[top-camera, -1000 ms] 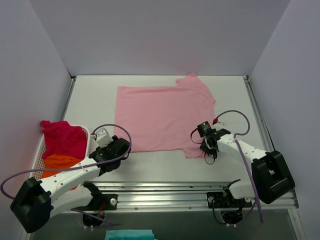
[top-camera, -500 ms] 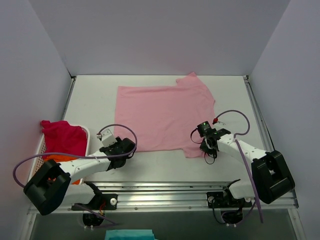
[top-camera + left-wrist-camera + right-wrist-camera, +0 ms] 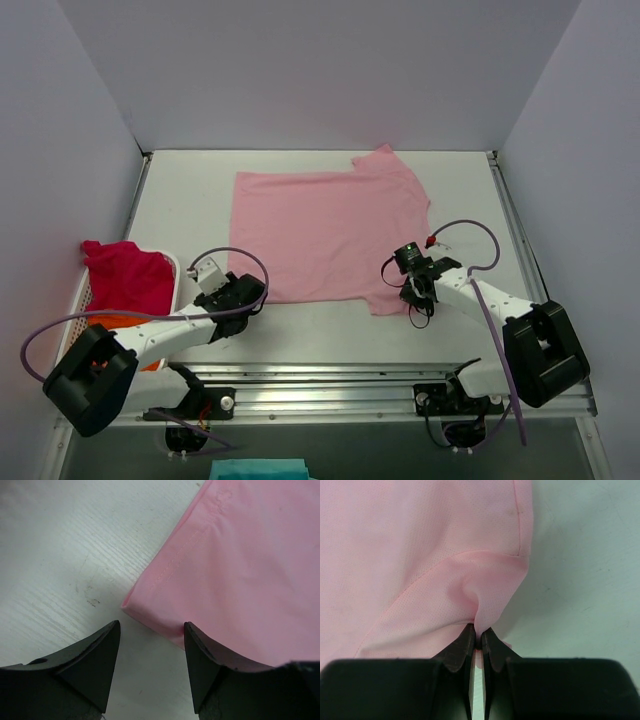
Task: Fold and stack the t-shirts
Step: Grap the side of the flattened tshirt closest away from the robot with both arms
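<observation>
Top external view: the light pink t-shirt [image 3: 325, 235] lies spread flat across the middle of the table [image 3: 185, 195], with one short sleeve pointing to the far right.
Shirt's near-left corner: in the left wrist view the stitched hem corner rests on the white tabletop, between two dark fingers.
Left gripper [image 3: 152, 630]: jaws parted, one finger on bare table and the other over the shirt's near edge; nothing is clamped.
Shirt's near-right corner: in the right wrist view it is bunched up into a raised fold.
Right gripper [image 3: 477, 632]: jaws pressed together on that fold, so it is pinching the light pink t-shirt.
Magenta-red t-shirt [image 3: 125, 272]: crumpled, draped over the far end of the basket [image 3: 77, 312] at the table's left edge, well apart from the pink one.
Orange t-shirt [image 3: 120, 322]: in the same basket, on the near side of the magenta-red one and partly hidden by the left arm.
</observation>
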Controlling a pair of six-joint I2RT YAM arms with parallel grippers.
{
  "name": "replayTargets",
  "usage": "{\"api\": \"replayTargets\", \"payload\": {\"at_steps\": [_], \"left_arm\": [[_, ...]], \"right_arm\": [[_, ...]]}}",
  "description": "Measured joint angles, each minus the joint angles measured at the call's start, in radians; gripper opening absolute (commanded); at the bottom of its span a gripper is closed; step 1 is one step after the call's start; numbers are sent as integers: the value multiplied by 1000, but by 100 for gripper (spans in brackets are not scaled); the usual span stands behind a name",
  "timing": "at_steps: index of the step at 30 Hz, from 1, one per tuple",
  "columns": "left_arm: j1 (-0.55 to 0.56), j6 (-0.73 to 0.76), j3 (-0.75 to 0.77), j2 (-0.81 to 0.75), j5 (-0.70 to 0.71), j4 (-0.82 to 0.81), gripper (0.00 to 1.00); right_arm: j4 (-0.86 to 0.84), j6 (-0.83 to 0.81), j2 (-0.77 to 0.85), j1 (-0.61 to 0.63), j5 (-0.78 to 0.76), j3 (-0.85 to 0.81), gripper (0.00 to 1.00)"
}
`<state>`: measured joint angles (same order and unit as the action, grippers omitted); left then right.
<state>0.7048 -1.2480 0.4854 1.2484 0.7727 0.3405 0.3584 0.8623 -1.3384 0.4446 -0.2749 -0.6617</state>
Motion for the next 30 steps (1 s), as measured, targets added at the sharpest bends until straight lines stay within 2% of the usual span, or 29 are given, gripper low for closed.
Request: {"api": "replayTargets", "payload": {"at_steps": [6, 18, 23, 30], "left_arm": [[0, 2, -35, -77, 0, -10, 63], [-5, -2, -28, 8, 20, -47, 63], [-8, -2, -23, 18, 22, -47, 53], [-18, -1, -10, 42, 26, -45, 48]], "right_arm": [[-1, 0, 0, 0, 0, 0, 0], [-3, 0, 0, 0, 0, 0, 0], [-3, 0, 0, 0, 0, 0, 0], [-3, 0, 0, 0, 0, 0, 0]]}}
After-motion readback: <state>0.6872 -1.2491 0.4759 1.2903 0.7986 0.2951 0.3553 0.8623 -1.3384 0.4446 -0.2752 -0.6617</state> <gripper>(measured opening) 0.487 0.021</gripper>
